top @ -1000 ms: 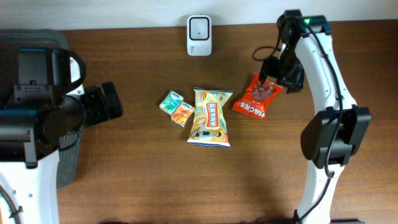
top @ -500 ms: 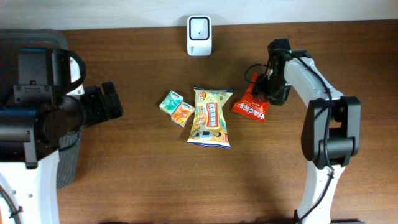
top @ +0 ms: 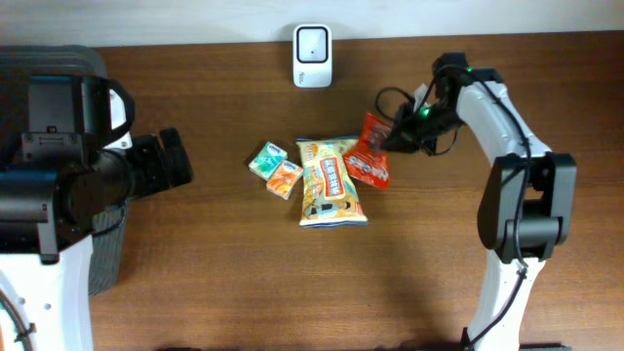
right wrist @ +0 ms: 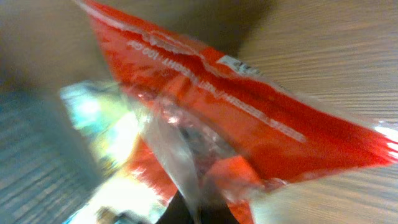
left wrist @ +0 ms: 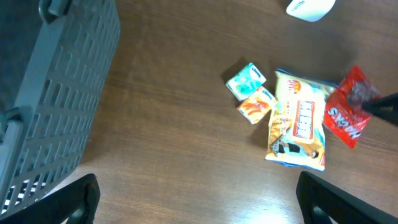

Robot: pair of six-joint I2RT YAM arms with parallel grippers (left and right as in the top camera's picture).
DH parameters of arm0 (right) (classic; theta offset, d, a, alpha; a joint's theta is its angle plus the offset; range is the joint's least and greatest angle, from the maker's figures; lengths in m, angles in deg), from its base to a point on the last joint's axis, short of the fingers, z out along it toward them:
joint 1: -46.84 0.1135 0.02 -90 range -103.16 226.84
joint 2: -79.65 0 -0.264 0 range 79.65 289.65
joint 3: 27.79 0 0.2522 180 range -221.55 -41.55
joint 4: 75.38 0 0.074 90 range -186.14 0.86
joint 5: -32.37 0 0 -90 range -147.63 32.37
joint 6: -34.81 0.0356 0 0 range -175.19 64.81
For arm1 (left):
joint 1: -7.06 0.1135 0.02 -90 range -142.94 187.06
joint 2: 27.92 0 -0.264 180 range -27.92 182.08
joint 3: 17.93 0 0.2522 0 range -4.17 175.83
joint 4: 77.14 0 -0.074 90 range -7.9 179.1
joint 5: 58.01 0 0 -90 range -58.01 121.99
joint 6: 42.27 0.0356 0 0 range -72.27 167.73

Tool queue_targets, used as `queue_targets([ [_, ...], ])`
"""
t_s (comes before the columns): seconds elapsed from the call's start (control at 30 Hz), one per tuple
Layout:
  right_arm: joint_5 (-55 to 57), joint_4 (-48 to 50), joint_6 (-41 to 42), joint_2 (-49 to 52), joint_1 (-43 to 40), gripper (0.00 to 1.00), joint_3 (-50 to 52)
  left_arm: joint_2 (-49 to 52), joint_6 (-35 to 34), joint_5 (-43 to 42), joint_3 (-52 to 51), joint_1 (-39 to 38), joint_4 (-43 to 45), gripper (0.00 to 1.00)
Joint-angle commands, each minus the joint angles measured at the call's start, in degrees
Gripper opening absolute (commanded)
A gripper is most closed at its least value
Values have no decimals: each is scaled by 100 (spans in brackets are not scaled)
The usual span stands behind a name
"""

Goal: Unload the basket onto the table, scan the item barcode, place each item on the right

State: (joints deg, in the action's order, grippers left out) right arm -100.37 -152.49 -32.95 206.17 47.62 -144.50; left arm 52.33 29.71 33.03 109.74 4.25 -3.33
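Right end effector is pressed together on the right-hand edge of the red snack bag. In the wrist view the film bunches up right where the fingers bite, so it's a pinch on thin plastic, not on the contents. The bag sits at about 1 o'clock from the yellow snack bag and its left edge overlaps that bag's top corner. It looks tipped up, but I can't tell if the low edge is fully clear. The scanner is at the 12 o'clock edge of the table, roughly 11 o'clock from the red bag. My take on doing this step well is to go up first, so the dangling edge doesn't drag the yellow bag or nudge the teal packet and orange packet over at 9 o'clock. Then swing toward the scanner window. I can't spot the barcode from here, since there's only lettering and a pale patch on the bag. You'd probably need to roll the wrist until the right face points at the scanner, then hold it flat and steady because crinkly film reads badly. The grip is near one edge, so fast moves could make the bag swing or slip. Left end effector is spread wide and holding nothing, parked at 9 o'clock by the grey basket, and it's fine there.
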Motion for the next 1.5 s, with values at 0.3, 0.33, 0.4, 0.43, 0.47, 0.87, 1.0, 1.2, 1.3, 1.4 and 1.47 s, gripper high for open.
queue_targets([
  [0.3, -2940, -236, -494, -17, -192, 4, -238, -7, 4, -20, 35, 26, -7, 99],
  [0.33, -2197, -240, -509, -17, -192, 7, -238, -7, 4, -20, 35, 26, -7, 99],
  [0.4, -929, -339, -514, -15, -157, 15, -238, -7, 4, -20, 35, 26, -7, 99],
  [0.43, -546, -402, -590, -17, -109, 18, -238, -7, 4, -20, 35, 26, -7, 99],
  [0.47, -498, -431, -769, -28, -68, 19, -238, -7, 4, -20, 35, 26, -7, 99],
  [0.87, 2339, -450, -2651, -313, 1622, 98, -269, -7, 4, -20, 35, 26, -7, 99],
  [1.0, 2997, -164, -2651, -208, 2159, 99, -269, -7, 4, -20, 35, 26, -7, 99],
  [1.2, 2997, 214, -2651, -28, 2396, 98, -269, -7, 4, -22, 35, 26, -7, 99],
  [1.3, 2992, 273, -2645, 199, 2391, 94, -232, -7, 2, -20, 35, 26, -7, 99],
  [1.4, 2905, 271, -2586, 321, 2391, 90, -232, -7, 4, -20, 35, 26, -7, 99],
  [1.47, 2894, 273, -2474, 376, 2393, 80, -227, -7, 4, -22, 35, 26, -7, 99],
])
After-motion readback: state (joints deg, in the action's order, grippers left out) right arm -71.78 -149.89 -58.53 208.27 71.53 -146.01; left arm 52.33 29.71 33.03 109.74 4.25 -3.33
